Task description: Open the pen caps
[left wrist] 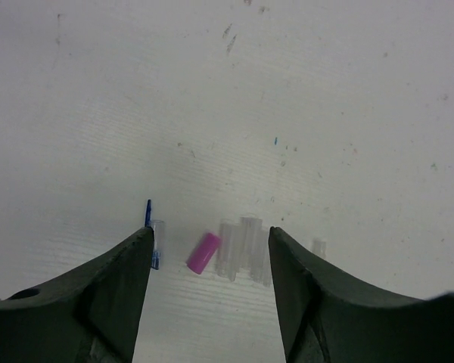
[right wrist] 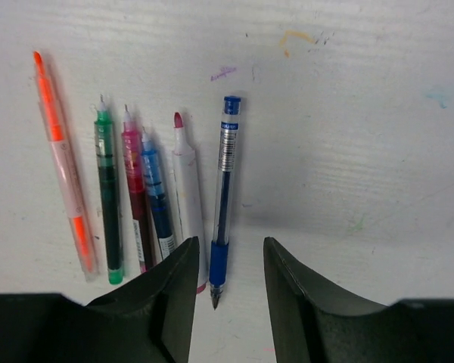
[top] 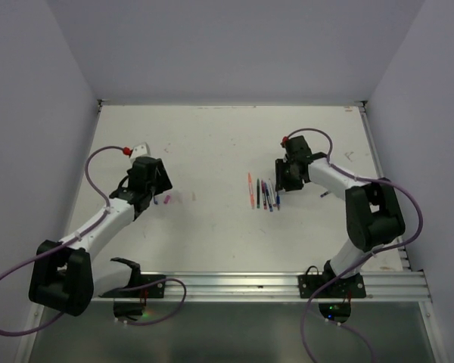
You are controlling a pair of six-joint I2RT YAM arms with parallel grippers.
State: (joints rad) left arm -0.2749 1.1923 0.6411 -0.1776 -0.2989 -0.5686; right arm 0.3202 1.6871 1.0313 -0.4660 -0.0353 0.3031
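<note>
In the left wrist view my left gripper [left wrist: 209,233] is open and empty, low over the table. A magenta pen cap [left wrist: 204,252] lies below its fingertips. Several whitish clear caps [left wrist: 246,246] lie beside it, another [left wrist: 318,247] is further right, and a clear cap with a blue clip [left wrist: 153,234] lies to the left. My right gripper [right wrist: 228,246] is open, straddling an uncapped blue pen [right wrist: 225,174] without gripping it. From above, the left gripper [top: 157,193] is by the caps [top: 166,200] and the right gripper [top: 282,184] is by the pen row [top: 263,194].
Left of the blue pen lie a white marker with a magenta tip [right wrist: 188,189], a blue pen [right wrist: 155,197], a red pen [right wrist: 134,189], a green pen [right wrist: 107,197] and an orange highlighter [right wrist: 60,181], all uncapped. Walls enclose the stained white table [top: 227,144].
</note>
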